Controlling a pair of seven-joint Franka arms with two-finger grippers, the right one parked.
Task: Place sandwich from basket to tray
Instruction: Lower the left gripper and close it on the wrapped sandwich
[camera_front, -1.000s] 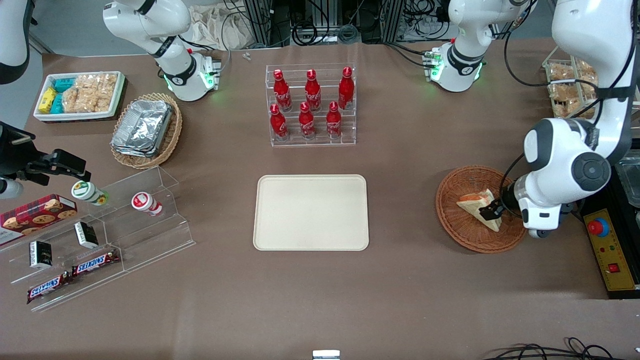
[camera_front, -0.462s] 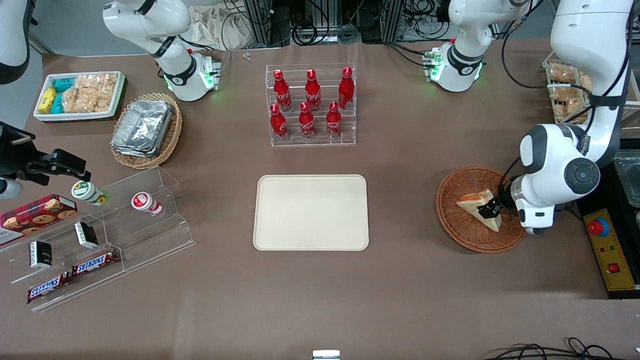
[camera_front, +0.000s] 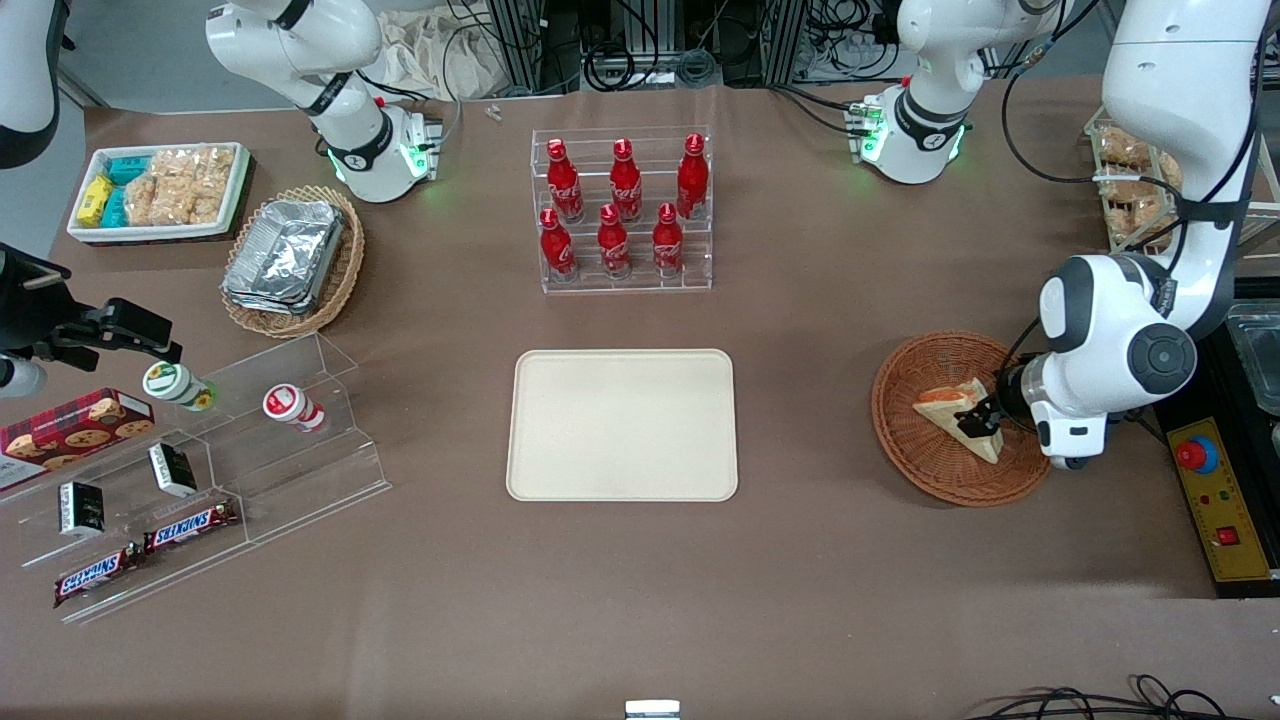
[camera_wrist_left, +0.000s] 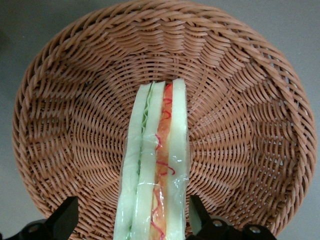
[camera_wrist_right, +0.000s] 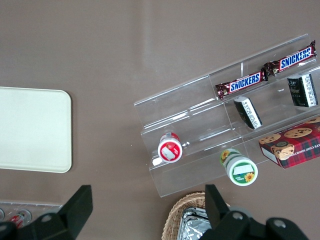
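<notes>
The sandwich (camera_front: 945, 402) is a pale wedge with orange-red and green filling, lying in the round reddish-brown wicker basket (camera_front: 920, 455) toward the working arm's end of the table. My left gripper (camera_front: 978, 420) is above the basket, open, with one finger on each side of the sandwich's wide end. In the left wrist view the sandwich (camera_wrist_left: 155, 165) stands on edge between the fingers (camera_wrist_left: 200, 217) over the basket weave (camera_wrist_left: 240, 100). One finger is close to the bread and the other stands apart from it. The cream-beige tray (camera_front: 622, 425) lies bare at the table's middle.
A clear rack of red bottles (camera_front: 622, 215) stands farther from the camera than the tray. An acrylic stand with snacks (camera_front: 200, 460), a tan basket with foil trays (camera_front: 290, 255) and a white snack bin (camera_front: 160, 190) lie toward the parked arm's end. A yellow control box (camera_front: 1215, 490) sits beside the basket.
The working arm's elbow has shifted slightly away from the camera, and the gripper has settled a little toward the sandwich. The sandwich has not moved.
</notes>
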